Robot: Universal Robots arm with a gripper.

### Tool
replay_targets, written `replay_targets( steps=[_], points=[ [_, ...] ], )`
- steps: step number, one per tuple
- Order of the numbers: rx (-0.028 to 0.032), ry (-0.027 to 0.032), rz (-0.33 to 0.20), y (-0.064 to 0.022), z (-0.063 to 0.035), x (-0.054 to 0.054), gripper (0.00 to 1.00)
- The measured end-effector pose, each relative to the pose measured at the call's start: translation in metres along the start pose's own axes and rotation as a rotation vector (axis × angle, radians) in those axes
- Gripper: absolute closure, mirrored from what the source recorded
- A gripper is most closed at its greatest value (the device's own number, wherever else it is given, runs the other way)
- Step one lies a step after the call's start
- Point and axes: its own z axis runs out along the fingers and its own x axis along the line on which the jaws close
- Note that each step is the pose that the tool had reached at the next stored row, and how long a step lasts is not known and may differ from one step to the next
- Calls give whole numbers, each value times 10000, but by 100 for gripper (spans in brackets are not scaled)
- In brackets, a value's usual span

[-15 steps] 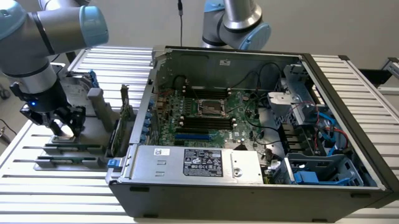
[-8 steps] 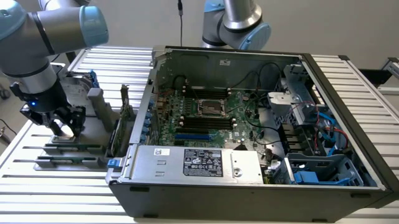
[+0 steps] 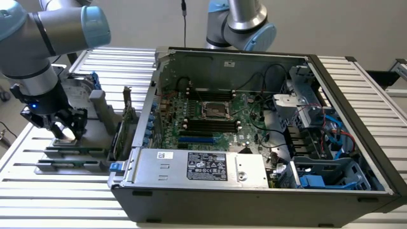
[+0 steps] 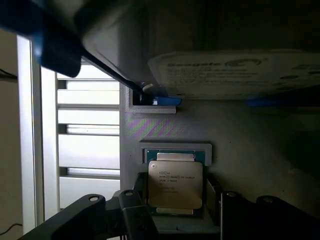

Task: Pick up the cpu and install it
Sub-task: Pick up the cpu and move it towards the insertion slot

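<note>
The cpu (image 4: 175,184) lies flat in its grey holder (image 4: 175,149) on the stand (image 3: 95,125) at the exterior view's left, beside the open computer case (image 3: 254,200). The gripper (image 4: 176,201) is down over it with jaws apart, one on each side of the chip. Whether they press its edges cannot be told. The arm (image 3: 38,62) drops nearly straight down, wrist vertical. A hard drive (image 4: 235,75) stands just behind the holder.
</note>
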Motion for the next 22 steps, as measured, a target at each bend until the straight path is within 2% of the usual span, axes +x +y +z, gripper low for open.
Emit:
replay_targets(
  steps=[5, 10, 22],
  points=[
    [1, 1, 0, 0, -40, 3, 45],
    [1, 1, 0, 2, -155, 10, 45],
    [0, 2, 1, 20, -689, 33, 45]
  ],
)
